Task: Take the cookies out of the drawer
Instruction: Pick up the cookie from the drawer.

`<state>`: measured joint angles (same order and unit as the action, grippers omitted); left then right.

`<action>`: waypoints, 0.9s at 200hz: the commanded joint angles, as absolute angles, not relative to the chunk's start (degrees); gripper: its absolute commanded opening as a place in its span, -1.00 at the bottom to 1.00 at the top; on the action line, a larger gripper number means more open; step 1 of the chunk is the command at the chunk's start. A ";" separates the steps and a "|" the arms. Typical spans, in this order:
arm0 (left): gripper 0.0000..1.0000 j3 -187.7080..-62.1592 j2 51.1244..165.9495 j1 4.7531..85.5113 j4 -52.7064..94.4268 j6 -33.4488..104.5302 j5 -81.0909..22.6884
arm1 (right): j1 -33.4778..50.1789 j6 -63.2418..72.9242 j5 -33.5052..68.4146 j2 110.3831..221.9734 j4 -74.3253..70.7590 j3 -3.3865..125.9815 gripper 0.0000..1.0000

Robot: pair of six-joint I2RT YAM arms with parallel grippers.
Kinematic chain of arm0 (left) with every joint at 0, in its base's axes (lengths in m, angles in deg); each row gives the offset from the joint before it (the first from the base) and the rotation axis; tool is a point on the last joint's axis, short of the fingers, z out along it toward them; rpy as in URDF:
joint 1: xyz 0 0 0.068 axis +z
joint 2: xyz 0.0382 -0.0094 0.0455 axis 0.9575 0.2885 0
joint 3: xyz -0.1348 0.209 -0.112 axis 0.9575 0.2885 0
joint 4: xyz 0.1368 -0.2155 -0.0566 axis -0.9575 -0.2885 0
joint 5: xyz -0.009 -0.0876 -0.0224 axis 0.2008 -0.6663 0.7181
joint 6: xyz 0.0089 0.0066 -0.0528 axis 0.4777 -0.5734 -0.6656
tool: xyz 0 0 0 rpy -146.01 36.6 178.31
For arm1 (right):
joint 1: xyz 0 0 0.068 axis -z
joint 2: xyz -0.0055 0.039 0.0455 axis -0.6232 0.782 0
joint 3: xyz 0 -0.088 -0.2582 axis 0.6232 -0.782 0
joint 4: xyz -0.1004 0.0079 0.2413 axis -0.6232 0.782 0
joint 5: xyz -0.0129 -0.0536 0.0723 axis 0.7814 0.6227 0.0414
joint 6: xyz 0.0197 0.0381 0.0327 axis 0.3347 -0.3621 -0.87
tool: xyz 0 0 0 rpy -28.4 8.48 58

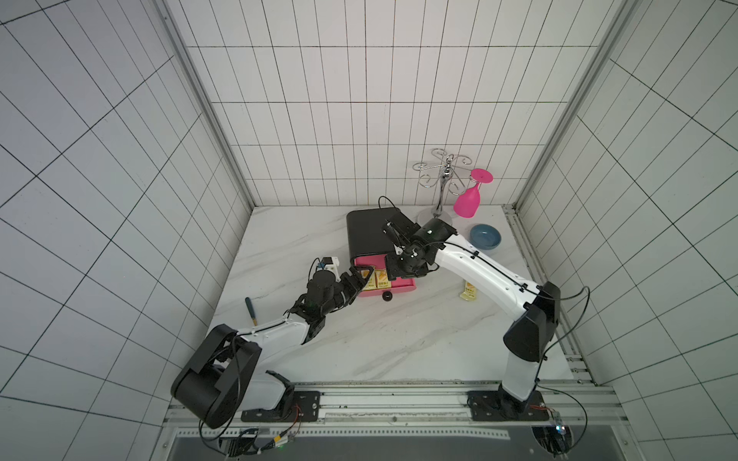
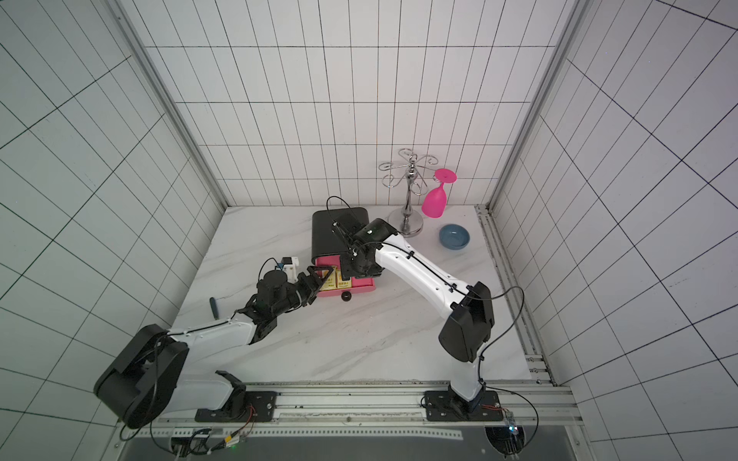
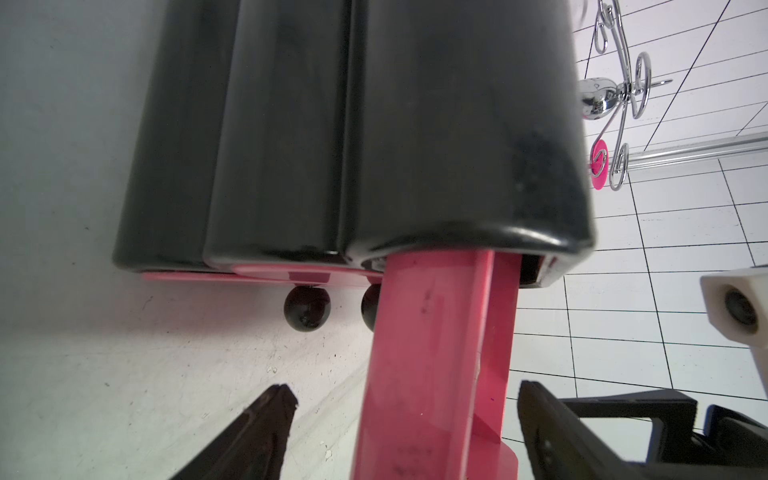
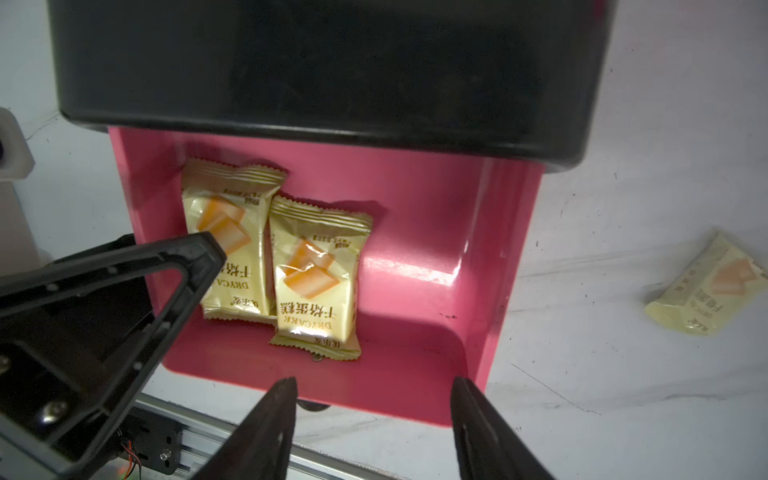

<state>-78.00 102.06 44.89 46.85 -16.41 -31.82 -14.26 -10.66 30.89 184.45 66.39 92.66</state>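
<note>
The pink drawer (image 4: 415,249) stands pulled out of the black cabinet (image 1: 365,235). Two yellow cookies packets (image 4: 226,241) (image 4: 316,274) lie side by side in its left half, seen in both top views (image 1: 382,279) (image 2: 343,281). A third yellow packet (image 4: 710,286) lies on the table to the drawer's right (image 1: 469,290). My left gripper (image 3: 407,392) is open and straddles the drawer's left wall (image 3: 428,353) without touching it. My right gripper (image 4: 374,386) hangs open over the drawer's front edge, holding nothing.
A chrome glass rack (image 1: 441,187) with a pink glass (image 1: 468,201) stands at the back right, with a blue bowl (image 1: 485,236) beside it. A blue-handled utensil (image 1: 250,309) lies on the left of the table. The drawer's black knob (image 1: 386,296) sticks out in front.
</note>
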 commanded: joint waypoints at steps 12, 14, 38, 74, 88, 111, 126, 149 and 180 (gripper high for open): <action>0.77 -79.19 102.42 45.15 47.44 -16.32 -31.65 | -16.11 -12.12 31.13 185.73 68.09 95.53 0.25; 0.77 -79.17 102.42 45.12 47.44 -16.30 -31.61 | -16.20 -12.13 31.17 185.84 68.06 95.59 0.25; 0.77 -79.16 102.49 45.11 47.52 -16.32 -31.66 | -17.15 -12.40 31.16 187.12 67.74 95.94 0.25; 0.77 -78.90 102.27 45.20 47.87 -16.41 -31.56 | -17.69 -12.53 31.11 189.38 67.67 96.20 0.25; 0.77 -78.83 102.25 45.20 48.05 -16.47 -31.56 | -17.79 -12.58 31.36 190.10 67.47 96.34 0.25; 0.77 -78.68 102.11 45.28 48.19 -16.57 -31.61 | -17.83 -12.47 31.64 191.19 67.25 96.52 0.25; 0.77 -78.70 102.13 45.41 48.24 -16.57 -31.65 | -17.87 -12.49 31.92 191.98 67.21 96.60 0.25; 0.77 -78.14 102.02 45.86 48.69 -16.63 -31.79 | -17.79 -12.27 32.93 192.79 67.11 96.65 0.26; 0.77 -77.76 102.02 45.96 49.19 -16.69 -32.04 | -17.57 -11.83 33.22 194.63 67.11 97.61 0.27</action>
